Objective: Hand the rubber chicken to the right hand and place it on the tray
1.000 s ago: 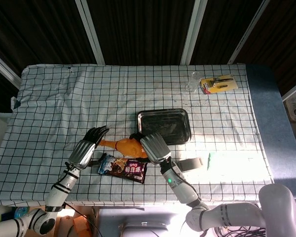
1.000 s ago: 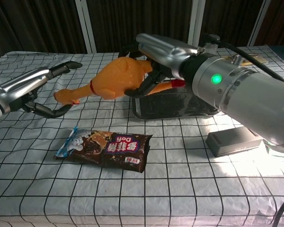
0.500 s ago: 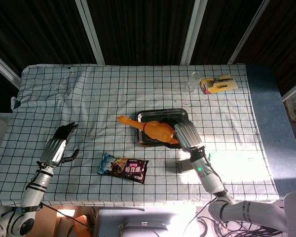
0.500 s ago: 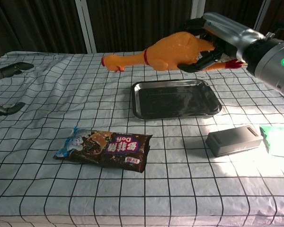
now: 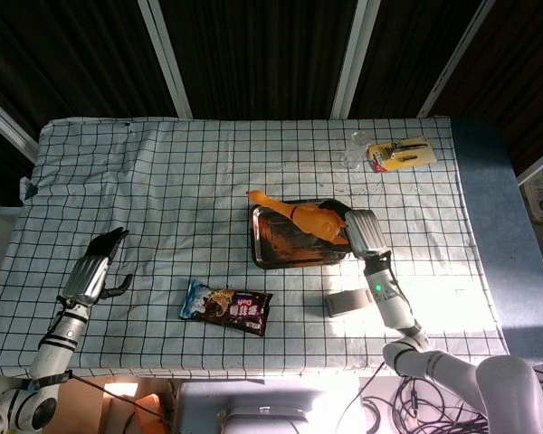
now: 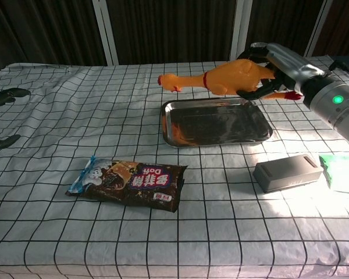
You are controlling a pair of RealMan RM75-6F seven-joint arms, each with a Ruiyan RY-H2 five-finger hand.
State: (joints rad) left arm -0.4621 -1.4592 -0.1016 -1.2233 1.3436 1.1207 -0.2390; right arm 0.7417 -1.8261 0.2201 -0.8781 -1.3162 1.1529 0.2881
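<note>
Left hand [image 5: 93, 274] was held open, fingers apart, near the tabletop's [image 5: 163, 181] left edge. Snack bag [image 6: 131, 180] lay flat toward the front. Chicken [image 6: 230, 77] was gripped by the right hand [image 6: 273, 68], held over the tray [image 6: 173, 136], not touching it.

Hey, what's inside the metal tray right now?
Nothing rests in the tray; its floor shows only reflections. The rubber chicken hangs in the air above its far edge, held by the right hand. In the head view the chicken covers part of the tray's far side.
</note>
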